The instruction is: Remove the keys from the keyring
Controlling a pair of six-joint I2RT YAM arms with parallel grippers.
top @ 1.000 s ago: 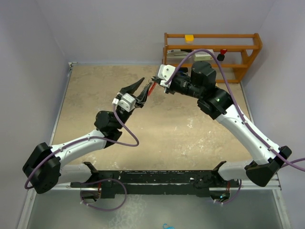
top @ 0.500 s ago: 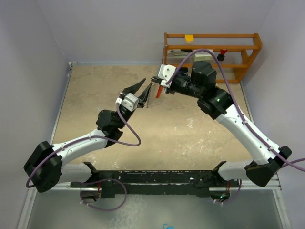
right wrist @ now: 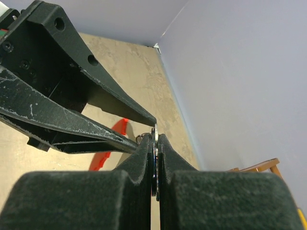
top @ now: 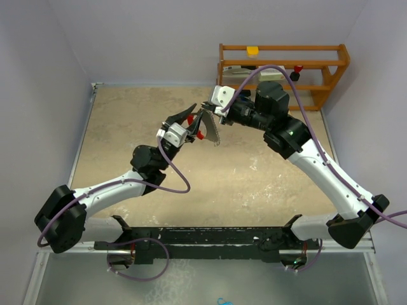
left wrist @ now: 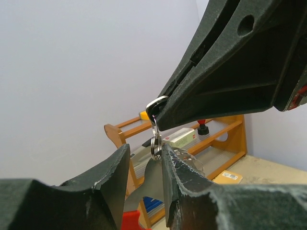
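Observation:
My right gripper [top: 207, 107] is held above the table, shut on the keys [right wrist: 154, 155], thin silver-and-dark plates seen edge-on between its pads. A small split ring [left wrist: 155, 146] hangs from its tips [left wrist: 154, 111]. Below dangles the keyring [top: 212, 131], a silvery ridged arc with a red crescent [right wrist: 111, 143]. My left gripper [top: 196, 114] reaches up from the lower left. In the left wrist view its jaws [left wrist: 145, 151] stand apart on either side of the split ring and a flat silver piece [left wrist: 152, 182]. The ring lies against the right-hand finger, and the left-hand finger is clear of it.
An orange wooden rack [top: 283, 70] stands at the back right, close behind the right arm, with a yellow block [top: 253, 50] and a red-capped item [top: 296, 72] on it. Pale walls close off the tan table [top: 127, 127] at the back and on both sides.
My left gripper has moved only slightly, and its jaws now straddle the hanging ring. The keyring has swung round, showing its silver arc. The right gripper has stayed put.

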